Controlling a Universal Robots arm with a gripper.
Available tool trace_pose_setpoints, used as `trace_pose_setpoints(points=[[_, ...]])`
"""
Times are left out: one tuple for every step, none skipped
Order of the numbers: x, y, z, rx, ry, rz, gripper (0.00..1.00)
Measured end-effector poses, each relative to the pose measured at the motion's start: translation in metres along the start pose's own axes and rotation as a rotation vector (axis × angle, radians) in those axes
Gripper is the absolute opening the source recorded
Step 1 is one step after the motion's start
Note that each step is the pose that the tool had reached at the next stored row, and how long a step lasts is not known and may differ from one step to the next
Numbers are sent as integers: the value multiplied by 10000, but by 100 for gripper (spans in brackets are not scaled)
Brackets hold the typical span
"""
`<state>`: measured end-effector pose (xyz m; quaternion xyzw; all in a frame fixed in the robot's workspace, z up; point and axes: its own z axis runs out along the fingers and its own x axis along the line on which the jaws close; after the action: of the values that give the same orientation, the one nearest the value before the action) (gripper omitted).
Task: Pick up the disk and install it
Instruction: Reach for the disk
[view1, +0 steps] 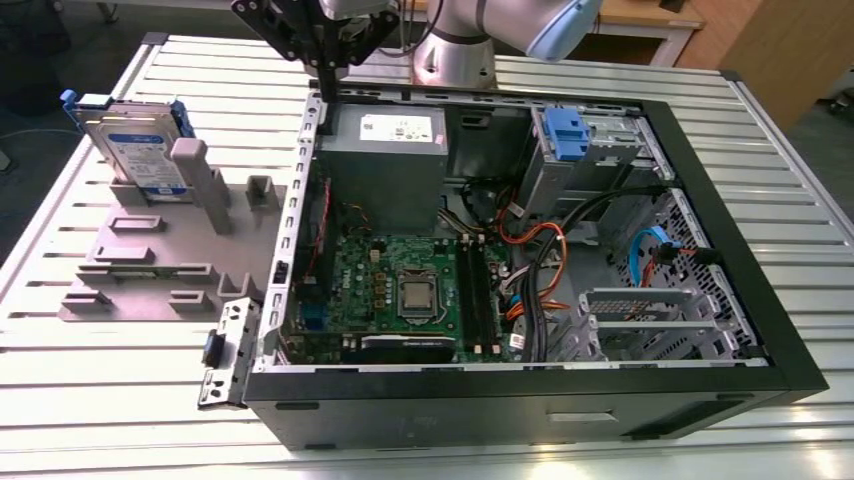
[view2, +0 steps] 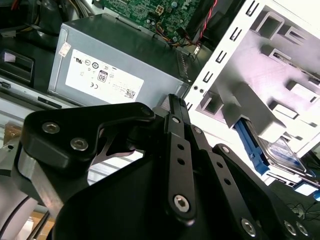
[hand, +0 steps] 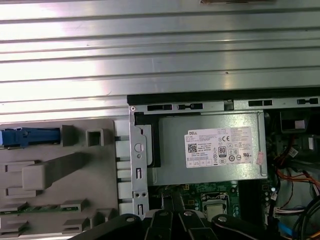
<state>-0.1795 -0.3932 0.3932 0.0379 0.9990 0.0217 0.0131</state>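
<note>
Black linkage gripper over rear wall of open black computer case, closed together on nothing

Flat rectangular silver disk with white-and-blue label and blue plastic carrier, upright on edge in grey slotted fixture on ribbed metal table, at the exterior view's left, well apart from gripper. In second wrist view, disk half hidden behind fixture posts. In first wrist view, seen edge-on as blue strip, cut off at frame border. Grey power-supply box with white label inside case, near gripper

Silver-and-blue disk, black case, green motherboard, ribbed silver table
</note>
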Motion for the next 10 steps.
trace_pose_setpoints(points=[[5,0,0,0,0,0,11],[10,-1,0,0,0,0,11],[14,-1,0,-1,-1,0,11],[18,-1,0,0,0,0,11],[23,-1,-1,0,0,0,11],[29,-2,-1,0,0,0,11],[33,-2,-1,0,0,0,11],[38,-2,-1,0,0,0,11],[42,-2,-1,-1,0,0,11],[46,-3,-1,0,0,0,11]])
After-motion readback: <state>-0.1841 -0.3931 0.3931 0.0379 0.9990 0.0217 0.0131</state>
